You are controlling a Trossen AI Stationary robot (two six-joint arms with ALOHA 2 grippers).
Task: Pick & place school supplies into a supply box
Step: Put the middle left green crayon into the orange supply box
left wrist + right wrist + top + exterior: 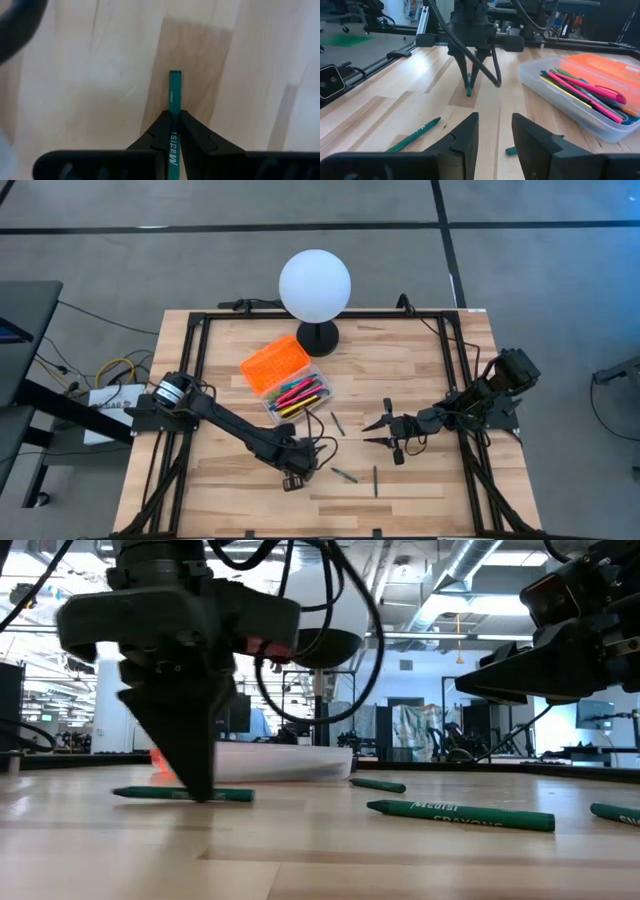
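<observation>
Left gripper (200, 785) down at the table (420, 370), near edge, left of centre. Fingers closed tight on a green crayon (174, 107) that lies flat on the wood; the tips pinch it across its middle, so it should lift level rather than swing. Crayon not yet off the surface as far as the low view shows.

Right gripper (383, 432) hangs above the table right of centre, pointing left toward the work. Fingers (462, 137) apart, holding nothing. Likely parked there to keep clear of the left arm and be ready for the loose pieces close to it.

Box (310, 402) sits centre-far, just near of the white globe lamp (315, 285). Its orange lid (274, 362) lies open on the far-left side, so the tray is free to drop into. Pink, yellow, green and dark pens (580, 90) already lie lengthwise inside.

Loose on the wood: three more green crayons, one (338, 423) near the box, two (345, 475) (375, 480) toward the near edge.

Judged step: lift the gripped crayon, carry it far-right to the box.
</observation>
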